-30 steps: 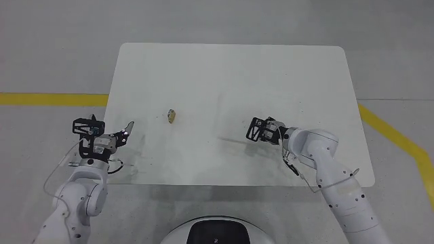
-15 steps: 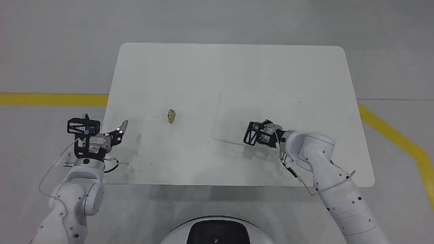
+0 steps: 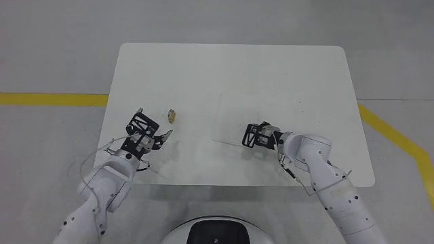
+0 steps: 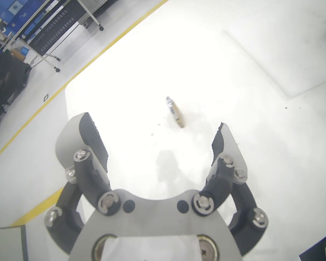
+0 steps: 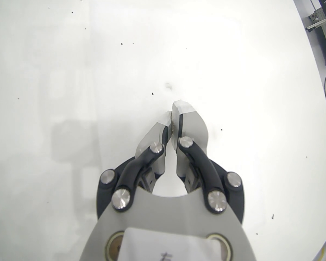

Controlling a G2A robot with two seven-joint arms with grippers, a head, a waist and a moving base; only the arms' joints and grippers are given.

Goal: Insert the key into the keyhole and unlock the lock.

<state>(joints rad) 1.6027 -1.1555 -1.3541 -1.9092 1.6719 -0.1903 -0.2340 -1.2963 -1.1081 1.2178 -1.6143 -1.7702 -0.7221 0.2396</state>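
Observation:
A small brass lock lies on the white table, left of centre. In the left wrist view the lock rests on its edge just beyond the open fingers. My left gripper hovers open close to the lock's near-left side; the left gripper holds nothing. My right gripper sits low over the table right of centre, well away from the lock. Seen from the wrist, the right gripper is shut, with a thin brass-coloured sliver, apparently the key, pinched between its pads.
The table's left edge and a yellow floor line run beside the left arm. Small dark specks dot the tabletop. Open table surface lies between the two grippers and toward the far edge.
My left arm has swung in from the table's left edge to just short of the lock, gripper still open. My right gripper has crept slightly leftward, staying shut.

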